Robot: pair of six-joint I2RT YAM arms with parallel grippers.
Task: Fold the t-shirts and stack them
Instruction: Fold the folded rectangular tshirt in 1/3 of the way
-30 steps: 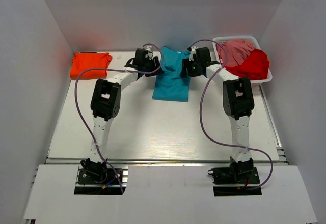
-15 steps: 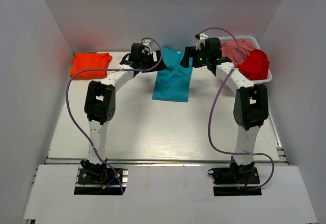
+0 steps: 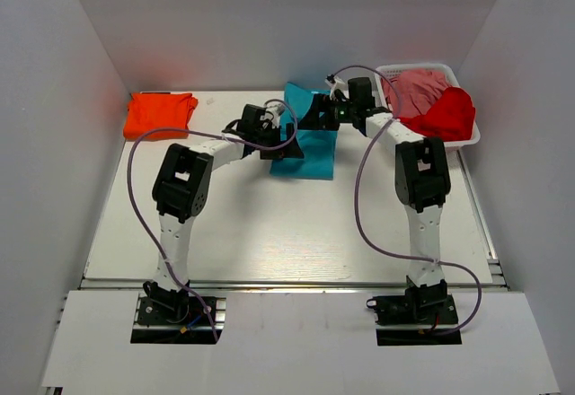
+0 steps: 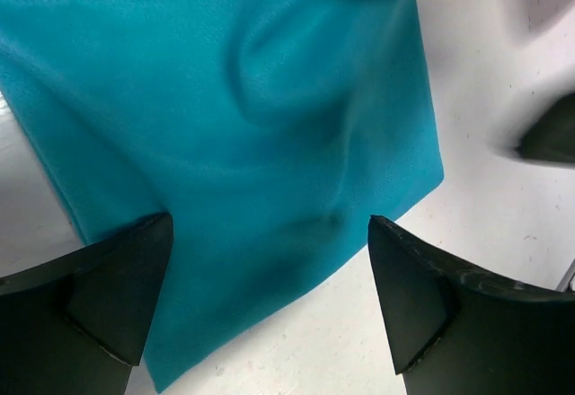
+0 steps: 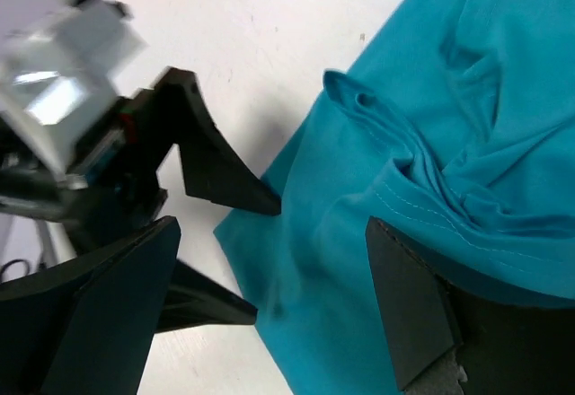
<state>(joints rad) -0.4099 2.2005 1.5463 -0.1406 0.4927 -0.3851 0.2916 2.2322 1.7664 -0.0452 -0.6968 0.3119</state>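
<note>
The teal t-shirt (image 3: pixel 310 157) lies at the back middle of the table, its far part rumpled and turned up toward the near side. My left gripper (image 3: pixel 280 135) is open at its left edge. In the left wrist view the gripper (image 4: pixel 269 224) has its jaws wide apart over the teal cloth (image 4: pixel 296 99). My right gripper (image 3: pixel 314 118) is open over the shirt's far part. In the right wrist view the gripper (image 5: pixel 272 224) spans bunched cloth (image 5: pixel 467 72), and the left gripper's fingers (image 5: pixel 225 184) show at the shirt's edge. The folded orange t-shirt (image 3: pixel 160 114) lies at the back left.
A white basket (image 3: pixel 422 65) at the back right holds a pink t-shirt (image 3: pixel 418 85) and a red t-shirt (image 3: pixel 446 112). White walls close in the table on the left, back and right. Purple cables loop from both arms.
Both grippers rose at the shirt's far end, then the left one came down toward the near side and the two came closer together. The shirt's far part is now turned up toward the near side.
</note>
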